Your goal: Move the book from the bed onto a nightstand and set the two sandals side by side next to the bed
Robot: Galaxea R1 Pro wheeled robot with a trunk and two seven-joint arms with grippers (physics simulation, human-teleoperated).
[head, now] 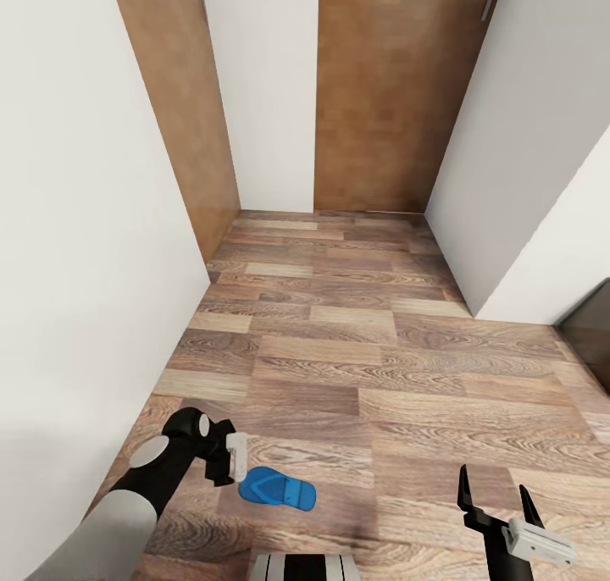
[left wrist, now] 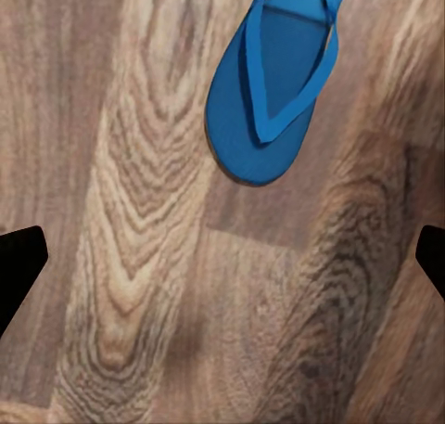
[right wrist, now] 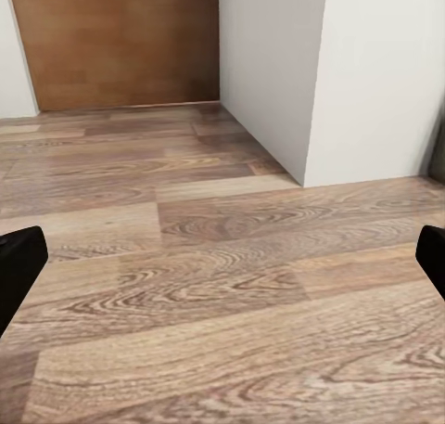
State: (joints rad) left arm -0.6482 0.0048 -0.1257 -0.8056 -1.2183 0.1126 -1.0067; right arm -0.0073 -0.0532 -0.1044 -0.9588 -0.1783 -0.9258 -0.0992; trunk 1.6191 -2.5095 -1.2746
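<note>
Left gripper (head: 230, 461) poised above blue sandal (head: 277, 488) on plank floor (head: 381, 369)
Sandal at the gripper's four o'clock; both grippers' fingers spread apart, right gripper (head: 498, 498) empty.

Both tools spread wide — left (head: 233, 462) (pointing down), right (head: 500, 500) forward.

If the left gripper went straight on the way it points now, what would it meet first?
Most likely bare wood floor. The left gripper points down, open, and its wrist view centres on planks; the blue sandal lies off to one side of that line, so it would probably be missed. Depth is unclear.
</note>
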